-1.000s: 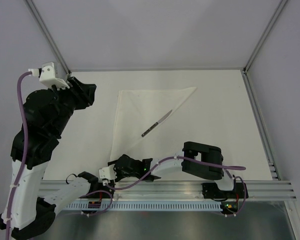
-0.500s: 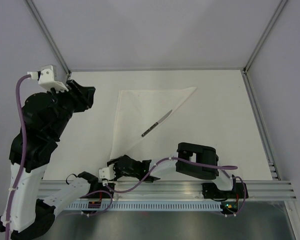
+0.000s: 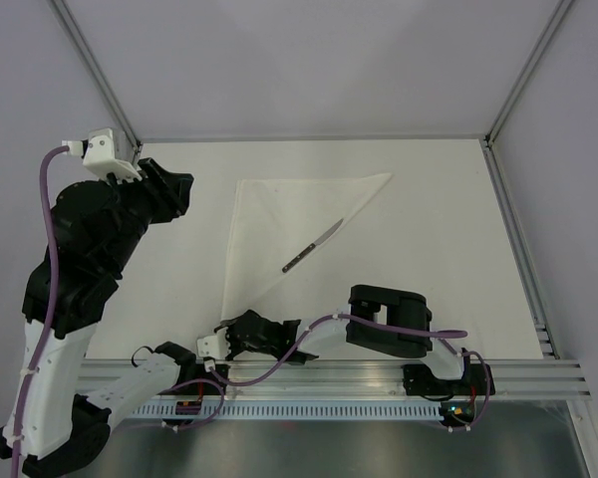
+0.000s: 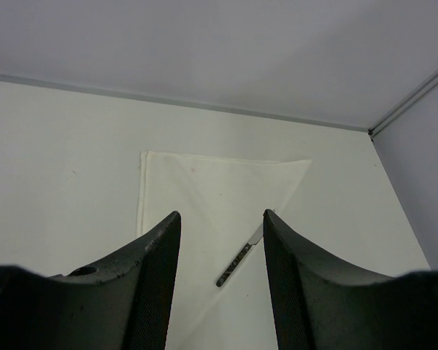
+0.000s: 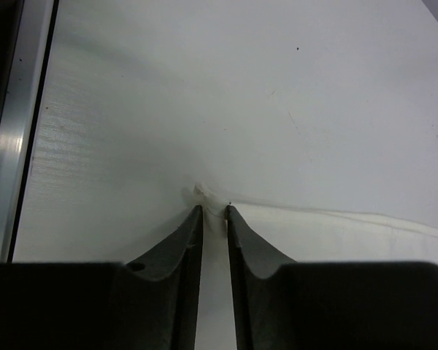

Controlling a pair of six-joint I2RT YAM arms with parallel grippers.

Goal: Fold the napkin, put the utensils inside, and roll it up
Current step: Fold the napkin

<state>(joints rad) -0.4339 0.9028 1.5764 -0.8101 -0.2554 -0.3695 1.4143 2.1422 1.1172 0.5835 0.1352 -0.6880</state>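
The napkin (image 3: 269, 224) is a thin white cloth folded into a triangle and lying flat on the off-white desk (image 3: 448, 239). One short side runs along the far side and the other down the left, and the long diagonal edge faces the near right. Its near corner (image 5: 201, 191) is puckered into a small raised nub right at the fingertips of the right pincer (image 5: 212, 209). The only utensil in view is a knife (image 3: 312, 246), slim and straight with a dark handle and a pale blade. It lies along the napkin's long edge, parallel to it, with the handle toward the near left and the blade tip toward the far right. Whether it rests on the cloth or just off it is unclear.
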